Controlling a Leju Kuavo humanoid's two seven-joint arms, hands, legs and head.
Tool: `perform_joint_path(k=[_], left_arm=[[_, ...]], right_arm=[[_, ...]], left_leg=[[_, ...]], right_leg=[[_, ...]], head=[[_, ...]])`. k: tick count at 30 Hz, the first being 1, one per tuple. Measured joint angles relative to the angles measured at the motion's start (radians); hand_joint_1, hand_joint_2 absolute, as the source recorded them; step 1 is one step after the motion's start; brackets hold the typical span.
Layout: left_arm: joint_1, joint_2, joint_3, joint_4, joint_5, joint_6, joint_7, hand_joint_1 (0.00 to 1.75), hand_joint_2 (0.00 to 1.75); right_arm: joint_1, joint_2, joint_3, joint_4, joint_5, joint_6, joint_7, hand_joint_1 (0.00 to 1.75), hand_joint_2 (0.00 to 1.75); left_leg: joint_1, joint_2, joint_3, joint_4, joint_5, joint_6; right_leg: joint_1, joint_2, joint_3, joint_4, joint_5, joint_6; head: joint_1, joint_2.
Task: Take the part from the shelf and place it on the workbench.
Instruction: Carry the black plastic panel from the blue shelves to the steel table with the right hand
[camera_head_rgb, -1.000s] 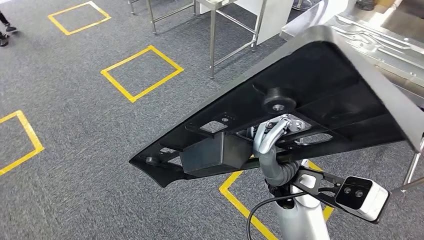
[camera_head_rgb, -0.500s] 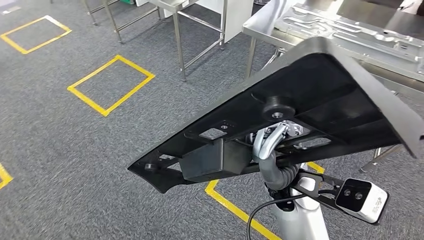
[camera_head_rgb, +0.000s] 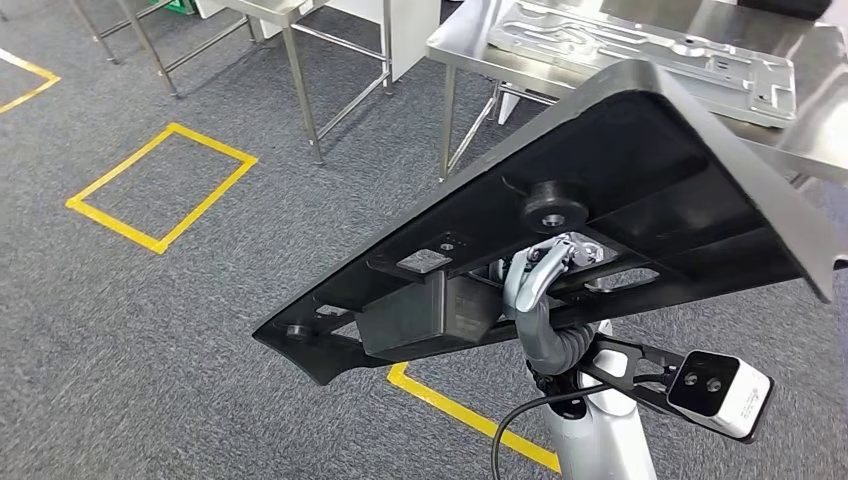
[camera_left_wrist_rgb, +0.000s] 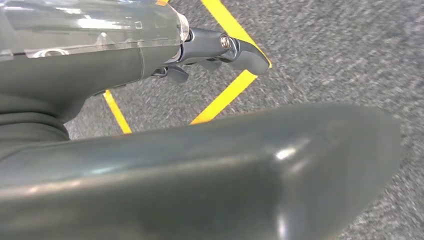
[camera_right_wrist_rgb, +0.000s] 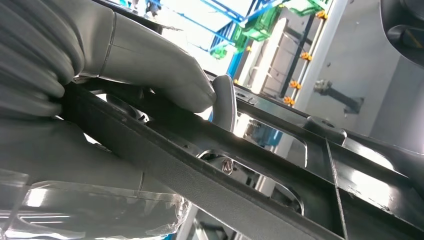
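Observation:
The part (camera_head_rgb: 640, 170) is a large black moulded panel with ribs and a round boss on its underside, carried tilted above the carpet in the head view. My right hand (camera_head_rgb: 545, 275) grips one of its ribs from below near the middle. In the right wrist view that hand (camera_right_wrist_rgb: 150, 65) wraps around a black rib of the part (camera_right_wrist_rgb: 225, 190). The steel workbench (camera_head_rgb: 470, 35) stands ahead at the upper right, partly hidden behind the part. My left hand (camera_left_wrist_rgb: 220, 47) hangs over the floor, holding nothing, its fingers apart from the thumb.
A silver stamped metal plate (camera_head_rgb: 640, 50) lies on the workbench. Further steel table legs (camera_head_rgb: 300, 90) stand at the upper left. Yellow tape squares (camera_head_rgb: 160, 185) mark the grey carpet, and a yellow tape line (camera_head_rgb: 470, 415) runs by my right arm.
The camera has turned: the floor squares slid left and the workbench came further into the picture. The part stays held the same way in my right hand.

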Motion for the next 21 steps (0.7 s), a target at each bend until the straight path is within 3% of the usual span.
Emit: perform_joint_path(k=[1,3,5,6,8,9,10,11,12,14,16,18,19,21], left_arm=[[0.0,0.0,0.0,0.0,0.0,0.0,0.0,0.0,0.0],[-0.001,0.0,0.0,0.0,0.0,0.0,0.0,0.0,0.0],[-0.004,0.001,0.0,0.0,-0.001,0.0,-0.001,0.0,0.0],[-0.004,0.0,0.0,0.0,-0.002,-0.001,-0.002,0.0,0.0],[0.0,0.0,0.0,0.0,-0.006,-0.003,-0.004,0.0,0.0],[0.003,0.0,-0.001,0.0,-0.008,-0.004,-0.004,0.0,0.0],[0.005,0.0,-0.001,0.0,-0.009,-0.005,-0.005,0.0,0.0],[0.005,0.0,-0.001,0.0,-0.01,-0.007,-0.005,0.0,0.0],[0.005,0.0,-0.001,0.0,-0.01,-0.008,-0.005,0.0,0.0],[0.004,0.001,-0.002,0.0,-0.012,-0.009,-0.006,0.0,0.0],[0.004,0.001,-0.002,0.0,-0.013,-0.007,-0.006,0.0,0.0],[0.003,0.001,-0.002,0.0,-0.011,-0.003,-0.007,0.0,0.0],[0.001,0.001,-0.002,0.0,-0.01,-0.001,-0.008,0.0,0.0],[-0.001,0.0,-0.002,0.0,-0.008,0.0,-0.009,0.0,0.0]], right_arm=[[-0.001,0.0,0.0,0.0,0.0,0.0,0.0,1.71,1.75],[-0.002,0.0,0.0,0.0,-0.001,0.0,0.0,1.71,1.75],[-0.003,0.0,0.0,0.0,-0.001,-0.002,0.0,1.71,1.75],[-0.003,0.0,0.001,0.0,-0.001,-0.004,0.0,1.71,1.75],[-0.003,0.001,0.004,0.002,0.003,-0.008,0.0,1.71,1.75],[-0.001,0.001,0.005,0.003,0.005,-0.011,0.0,1.71,1.75],[0.0,0.001,0.005,0.004,0.007,-0.013,0.0,1.71,1.75],[0.001,0.001,0.005,0.004,0.007,-0.015,0.0,1.71,1.75],[0.002,0.001,0.005,0.005,0.007,-0.016,0.0,1.71,1.75],[0.002,0.001,0.006,0.005,0.007,-0.016,0.0,1.71,1.75],[0.001,0.001,0.006,0.005,0.006,-0.016,0.0,1.71,1.75],[0.001,0.0,0.006,0.005,0.006,-0.017,0.0,1.71,1.75],[0.001,0.0,0.006,0.004,0.005,-0.017,0.0,1.71,1.75],[-0.001,0.0,0.006,0.004,0.005,-0.017,0.0,1.71,1.75]], left_leg=[[-0.001,0.008,0.002,0.0,-0.002,-0.005],[-0.003,0.024,0.005,-0.002,-0.005,-0.016],[-0.001,0.007,-0.001,0.019,-0.023,-0.025],[0.001,-0.014,-0.017,0.059,-0.048,-0.029],[0.004,-0.052,-0.079,0.193,-0.113,-0.033],[0.004,-0.06,-0.111,0.257,-0.135,-0.035],[0.004,-0.063,-0.13,0.29,-0.138,-0.036],[0.005,-0.065,-0.129,0.281,-0.119,-0.035],[0.006,-0.069,-0.11,0.231,-0.083,-0.034],[0.01,-0.102,-0.049,0.088,-0.016,-0.031],[0.011,-0.13,-0.017,0.015,0.004,-0.025],[0.009,-0.121,-0.015,0.011,0.004,-0.014],[0.009,-0.112,-0.014,0.008,0.007,-0.008],[0.012,-0.092,-0.011,0.001,0.011,0.006]], right_leg=[[0.005,-0.006,0.008,-0.019,0.001,-0.004],[0.005,0.015,0.005,-0.022,0.004,-0.012],[-0.002,0.033,0.009,-0.031,0.01,-0.022],[-0.005,0.042,0.012,-0.036,0.013,-0.027],[-0.006,0.061,0.013,-0.037,0.013,-0.032],[-0.005,0.073,0.013,-0.035,0.013,-0.033],[-0.005,0.085,0.013,-0.034,0.013,-0.033],[-0.005,0.098,0.013,-0.031,0.012,-0.032],[-0.005,0.11,0.015,-0.029,0.01,-0.03],[-0.005,0.132,0.013,-0.021,0.006,-0.024],[-0.005,0.151,0.006,-0.016,0.006,-0.014],[-0.007,0.167,-0.001,-0.016,0.009,-0.001],[-0.008,0.162,-0.002,-0.014,0.007,0.005],[-0.006,0.119,-0.025,0.035,-0.024,0.014]], head=[[0.0,0.0],[0.0,0.0],[0.0,0.0],[0.0,0.0],[0.0,0.0],[0.0,0.0],[0.0,0.0],[0.0,0.0],[0.0,0.0],[0.0,0.0],[0.0,0.0],[0.0,0.0],[0.0,0.0],[0.0,0.0]])
